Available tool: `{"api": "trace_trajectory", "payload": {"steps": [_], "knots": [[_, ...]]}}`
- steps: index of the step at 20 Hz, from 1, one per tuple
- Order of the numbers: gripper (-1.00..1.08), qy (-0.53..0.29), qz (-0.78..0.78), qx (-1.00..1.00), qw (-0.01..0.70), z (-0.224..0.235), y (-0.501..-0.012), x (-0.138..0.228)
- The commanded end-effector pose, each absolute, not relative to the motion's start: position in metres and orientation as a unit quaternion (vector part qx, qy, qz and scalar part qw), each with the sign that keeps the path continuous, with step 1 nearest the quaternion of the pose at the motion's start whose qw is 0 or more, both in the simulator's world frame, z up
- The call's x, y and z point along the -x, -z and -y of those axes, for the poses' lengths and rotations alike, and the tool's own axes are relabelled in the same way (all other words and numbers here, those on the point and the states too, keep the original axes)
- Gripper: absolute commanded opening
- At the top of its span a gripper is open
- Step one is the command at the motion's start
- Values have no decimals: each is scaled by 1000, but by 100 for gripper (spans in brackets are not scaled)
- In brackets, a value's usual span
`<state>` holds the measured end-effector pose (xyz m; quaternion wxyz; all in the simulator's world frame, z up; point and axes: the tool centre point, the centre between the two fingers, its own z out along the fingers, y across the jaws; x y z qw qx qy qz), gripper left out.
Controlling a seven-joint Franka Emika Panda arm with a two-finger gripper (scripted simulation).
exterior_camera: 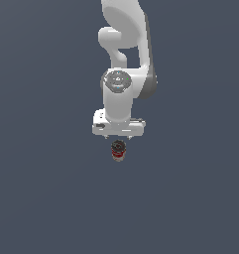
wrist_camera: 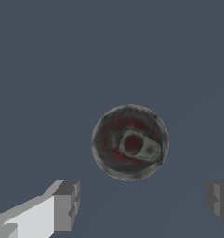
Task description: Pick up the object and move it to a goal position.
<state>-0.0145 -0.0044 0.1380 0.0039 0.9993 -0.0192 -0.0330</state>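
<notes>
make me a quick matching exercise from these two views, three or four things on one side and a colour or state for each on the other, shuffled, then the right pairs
Column one:
1. soup can
2. gripper
3. arm
4. floor

Column two:
A. plain dark blue-grey
B. open, fingers wide apart, holding nothing
C. white, reaching down from the top of the exterior view
D. upright, dark metal top with a pull tab, red on its side

Pairs: 1-D, 2-B, 3-C, 4-A

Small red-and-white soup can [exterior_camera: 118,150], upright, dark metal top with pull-tab.
</notes>
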Motion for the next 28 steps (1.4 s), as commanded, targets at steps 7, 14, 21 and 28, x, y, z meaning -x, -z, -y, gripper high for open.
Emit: {"api": "trace_trajectory", "payload": {"steps": [7,14,21,28], "knots": [[100,32,4,-999,1,-2,-142,13],[100,31,-10,-999,-1,-7,-147,11],[100,29,4,-1000,-1,-6,-145,10],[100,23,52,-998,0,-5,-141,6]]}}
